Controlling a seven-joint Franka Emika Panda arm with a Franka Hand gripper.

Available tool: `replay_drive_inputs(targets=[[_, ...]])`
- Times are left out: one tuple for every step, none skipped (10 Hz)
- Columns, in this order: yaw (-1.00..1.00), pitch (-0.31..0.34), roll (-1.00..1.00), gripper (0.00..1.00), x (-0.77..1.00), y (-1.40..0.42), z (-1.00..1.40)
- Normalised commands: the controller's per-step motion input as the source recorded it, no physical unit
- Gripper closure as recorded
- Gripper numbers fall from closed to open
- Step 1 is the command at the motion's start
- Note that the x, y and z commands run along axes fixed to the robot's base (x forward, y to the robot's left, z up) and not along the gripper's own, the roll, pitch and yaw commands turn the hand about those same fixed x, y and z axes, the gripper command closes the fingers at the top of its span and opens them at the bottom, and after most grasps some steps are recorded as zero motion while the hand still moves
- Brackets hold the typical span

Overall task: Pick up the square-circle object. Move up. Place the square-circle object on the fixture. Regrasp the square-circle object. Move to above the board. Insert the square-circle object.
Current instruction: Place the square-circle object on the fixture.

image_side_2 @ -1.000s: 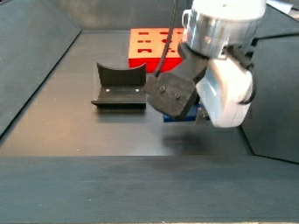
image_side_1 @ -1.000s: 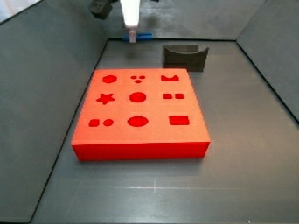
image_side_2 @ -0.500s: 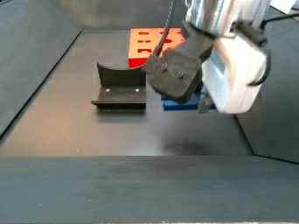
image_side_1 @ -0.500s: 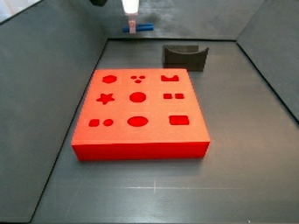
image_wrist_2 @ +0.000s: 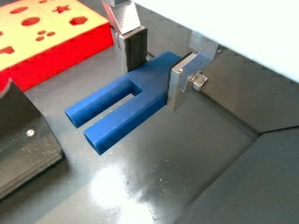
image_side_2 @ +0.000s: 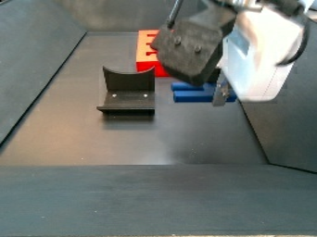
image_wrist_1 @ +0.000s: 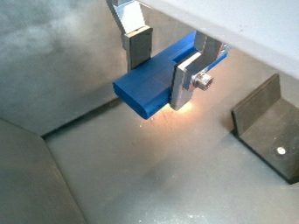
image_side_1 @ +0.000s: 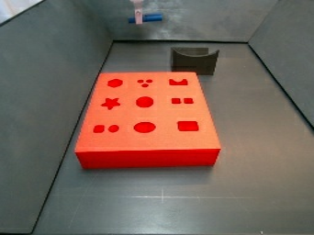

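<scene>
My gripper (image_wrist_1: 160, 59) is shut on the blue square-circle object (image_wrist_1: 152, 80) and holds it in the air above the floor. The object also shows in a wrist view (image_wrist_2: 122, 116) as a forked blue block, and in both side views (image_side_1: 150, 16) (image_side_2: 191, 92). The silver fingers (image_wrist_2: 181, 77) clamp its solid end. The dark grey fixture (image_side_1: 196, 60) stands on the floor behind the red board (image_side_1: 147, 119); it also shows in a side view (image_side_2: 126, 91), to the left of the held object. The gripper (image_side_1: 139, 11) is high at the back, left of the fixture.
Grey walls enclose the floor on the sides and the back (image_side_1: 73, 55). The red board's corner shows in a wrist view (image_wrist_2: 41, 39). The fixture's edge shows in both wrist views (image_wrist_1: 267, 122) (image_wrist_2: 26, 144).
The gripper has risen with the blue object held in it. In the side views it has moved upward, away from the floor. The board and the fixture have not moved.
</scene>
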Motion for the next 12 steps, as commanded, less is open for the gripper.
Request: replay_drive_inputs(targets=[[0.03,0.134,0.11,1.0,-0.03,-0.02,1.0],[0.02,0.129,0.11,1.0,-0.03,-0.01,1.0],[0.03,0.122,0.1,1.0,-0.03,-0.01,0.9],[0.02,0.116,0.09,1.0,-0.02,-0.01,0.75],[0.02,0.114,0.08,1.0,-0.02,0.0,0.63],[0.02,0.121,0.08,1.0,-0.01,0.0,0.47],[0.02,0.128,0.08,1.0,-0.01,0.0,0.34],[0.02,0.132,0.08,1.0,0.0,0.0,0.26],[1.0,0.002,0.03,1.0,0.93,-1.0,0.11],[1.0,0.002,0.03,1.0,0.93,-1.0,0.09],[1.0,0.007,0.03,1.0,0.98,-1.0,0.07],[1.0,0.011,0.03,1.0,1.0,-0.96,0.06]])
